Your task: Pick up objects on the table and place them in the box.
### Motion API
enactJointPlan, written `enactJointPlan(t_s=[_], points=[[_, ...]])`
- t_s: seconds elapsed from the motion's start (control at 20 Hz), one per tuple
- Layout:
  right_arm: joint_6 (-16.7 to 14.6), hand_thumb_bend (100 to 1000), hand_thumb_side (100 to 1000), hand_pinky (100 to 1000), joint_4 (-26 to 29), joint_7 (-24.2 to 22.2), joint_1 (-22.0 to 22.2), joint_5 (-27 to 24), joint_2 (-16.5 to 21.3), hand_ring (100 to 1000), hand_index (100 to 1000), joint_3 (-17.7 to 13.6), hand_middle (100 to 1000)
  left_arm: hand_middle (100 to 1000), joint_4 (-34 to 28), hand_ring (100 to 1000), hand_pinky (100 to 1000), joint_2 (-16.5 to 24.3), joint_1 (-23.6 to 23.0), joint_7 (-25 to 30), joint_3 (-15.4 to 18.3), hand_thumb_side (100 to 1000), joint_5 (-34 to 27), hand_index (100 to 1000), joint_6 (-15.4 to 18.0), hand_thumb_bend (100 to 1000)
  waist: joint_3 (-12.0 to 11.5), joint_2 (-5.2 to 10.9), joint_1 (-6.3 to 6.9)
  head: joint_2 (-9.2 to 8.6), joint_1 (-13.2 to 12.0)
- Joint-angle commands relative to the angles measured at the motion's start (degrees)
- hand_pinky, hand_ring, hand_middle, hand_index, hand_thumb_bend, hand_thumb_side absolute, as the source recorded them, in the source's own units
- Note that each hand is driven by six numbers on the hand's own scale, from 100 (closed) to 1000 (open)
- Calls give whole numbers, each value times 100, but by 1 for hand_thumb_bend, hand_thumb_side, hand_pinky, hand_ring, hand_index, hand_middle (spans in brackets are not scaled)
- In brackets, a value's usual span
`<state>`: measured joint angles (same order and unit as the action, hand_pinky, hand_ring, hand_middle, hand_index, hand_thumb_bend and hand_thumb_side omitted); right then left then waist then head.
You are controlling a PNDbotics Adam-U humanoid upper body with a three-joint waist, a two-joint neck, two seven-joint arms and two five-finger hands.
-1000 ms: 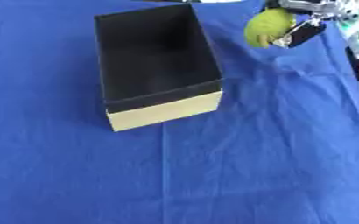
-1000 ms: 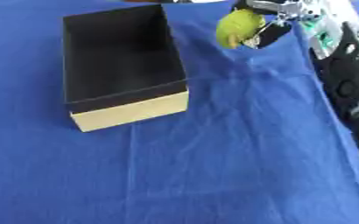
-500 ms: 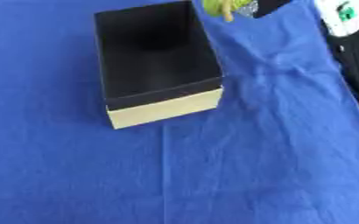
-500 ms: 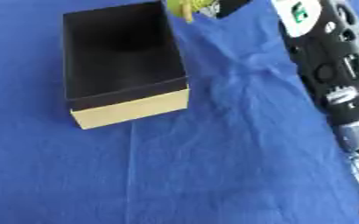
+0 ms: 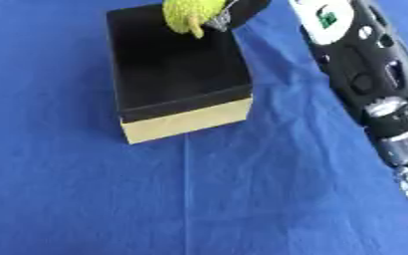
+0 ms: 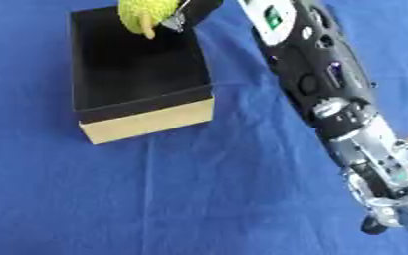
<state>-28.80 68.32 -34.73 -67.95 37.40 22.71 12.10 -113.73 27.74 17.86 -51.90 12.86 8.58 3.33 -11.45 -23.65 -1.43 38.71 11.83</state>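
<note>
A blue cloth point(image 5: 199, 199) covers the table, bare across the lower half of the frame. The right arm point(image 6: 329, 99) runs up the right side from the lower right corner to the top centre. In the upper left sits the box point(image 5: 186, 119), tan outside and black inside, open on top. Over its far right corner, at the top edge, the right hand point(image 5: 234, 11) has its fingers closed on a yellow-green fruit point(image 5: 190, 12), stem end pointing down.
</note>
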Motion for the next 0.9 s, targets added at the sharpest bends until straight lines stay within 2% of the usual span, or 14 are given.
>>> enactJointPlan(t_s=[0.05, 0.3, 0.45, 0.55, 0.65, 0.7, 0.8, 0.85, 0.9], points=[[-44, 100, 100, 744, -72, -108, -166, 11, -95, 606, 634, -7, 486, 693, -86, 760, 455, 94, 68, -7, 8, 803, -17, 679, 21, 870, -25, 985, -45, 21, 32], [-65, 100, 100, 746, -151, -150, -154, 52, -155, 619, 648, 8, 501, 693, -86, 761, 454, 91, 76, -7, 6, 802, -20, 679, 24, 870, -41, 978, -51, 17, 51], [-53, 100, 100, 751, -452, -338, -143, 237, -304, 637, 673, 128, 523, 693, -86, 761, 454, 82, 81, -7, -2, 802, -25, 679, 21, 871, -64, 971, -46, 15, 78], [-148, 100, 100, 768, -588, -456, -156, 327, -367, 680, 714, 103, 582, 694, -86, 761, 453, 78, 76, -7, 0, 802, -27, 679, 18, 872, -66, 966, -39, 18, 82], [-259, 141, 100, 794, -653, -563, -157, 386, -403, 743, 771, 78, 669, 694, -86, 761, 453, 74, 74, -7, -1, 802, -28, 679, 15, 872, -62, 964, -35, 25, 85], [-325, 178, 100, 829, -665, -621, -154, 398, -414, 804, 830, 72, 755, 694, -86, 761, 453, 73, 73, -7, 0, 802, -28, 679, 13, 872, -60, 964, -34, 27, 87], [-472, 192, 100, 873, -652, -719, -147, 388, -411, 879, 917, 39, 842, 694, -86, 761, 452, 73, 69, -7, 4, 802, -29, 678, 10, 873, -50, 964, -30, 32, 76], [-527, 196, 100, 881, -630, -733, -142, 389, -403, 892, 935, 3, 851, 694, -86, 761, 452, 73, 66, -7, 4, 802, -29, 679, 9, 873, -45, 965, -28, 39, 69], [-566, 198, 146, 887, -599, -724, -140, 407, -391, 901, 950, -33, 857, 694, -86, 761, 452, 74, 64, -7, 6, 802, -28, 679, 8, 873, -41, 966, -25, 43, 65]])
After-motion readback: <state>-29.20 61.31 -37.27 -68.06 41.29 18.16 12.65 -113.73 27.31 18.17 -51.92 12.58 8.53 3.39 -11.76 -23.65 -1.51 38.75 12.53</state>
